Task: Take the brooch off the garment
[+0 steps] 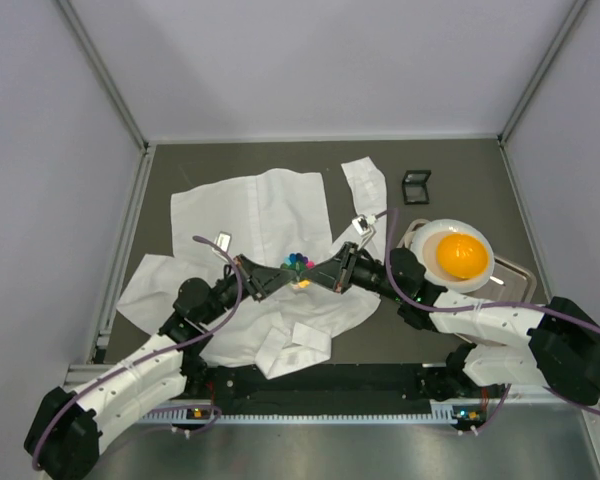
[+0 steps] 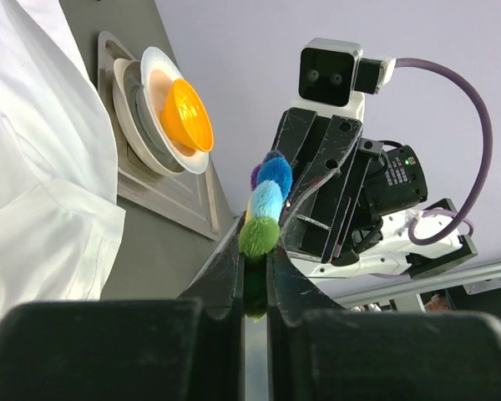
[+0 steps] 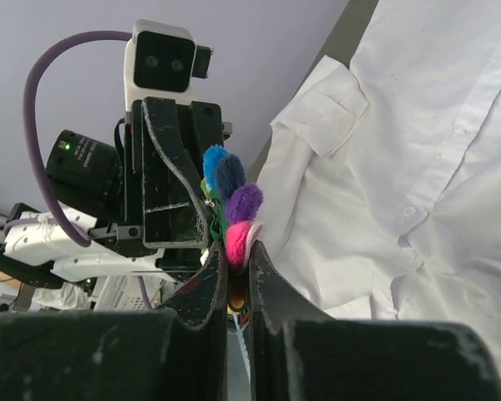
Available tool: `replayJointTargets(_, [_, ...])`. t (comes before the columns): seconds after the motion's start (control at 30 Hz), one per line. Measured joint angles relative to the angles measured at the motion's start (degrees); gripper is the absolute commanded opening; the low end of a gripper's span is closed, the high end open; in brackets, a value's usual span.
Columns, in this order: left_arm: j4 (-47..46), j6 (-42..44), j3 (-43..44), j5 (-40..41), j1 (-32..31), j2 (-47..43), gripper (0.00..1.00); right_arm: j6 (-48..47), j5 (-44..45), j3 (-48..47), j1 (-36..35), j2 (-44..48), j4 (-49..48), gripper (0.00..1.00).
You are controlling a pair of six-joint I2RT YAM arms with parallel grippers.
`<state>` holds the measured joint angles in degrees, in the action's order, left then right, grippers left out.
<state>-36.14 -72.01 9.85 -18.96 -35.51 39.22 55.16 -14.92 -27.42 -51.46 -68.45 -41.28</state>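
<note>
Spreading beneath both hands, the garment (image 1: pixel 250 210) lies creased on the table, its white fabric reaching out to either side of the fingertips and back towards the arm bases. Above its middle the two grippers meet nose to nose. The left gripper (image 2: pixel 252 255) has its jaws drawn close, a green petal pinched between them. The right gripper (image 3: pixel 234 251), facing it from directly ahead, is likewise closed to a narrow slit, with a pink petal caught at its tips. So the brooch (image 1: pixel 298 262) sits between the two sets of fingertips, held from both sides, well above the shirt front. I judge the step in hand to be a handover from left to right: both grips are made, and the left now has to let go. No cloth is caught in either pinch; whether the clasp is, the views do not show. The next move likely calls for one hand to hold firm while the other draws gently away.
</note>
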Motion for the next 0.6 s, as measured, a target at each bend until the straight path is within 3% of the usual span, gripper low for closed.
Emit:
replayJointTargets(0.07, [0.42, 0.44, 0.0, -0.2, 0.0, -0.13, 0.22, 0.0, -0.24, 0.0, 0.0, 0.0, 0.09, 0.0])
replayJointTargets(0.17, [1.03, 1.2, 0.02, -0.48, 0.0, -0.22, 0.27, -0.07, -0.66, 0.0, 0.0, 0.02, 0.44, 0.0])
replayJointTargets(0.6, [3.32, 1.4, -0.02, -0.66, -0.17, -2.89, 0.29, -0.48, -2.36, 0.0, 0.0, 0.02, -0.04, 0.0])
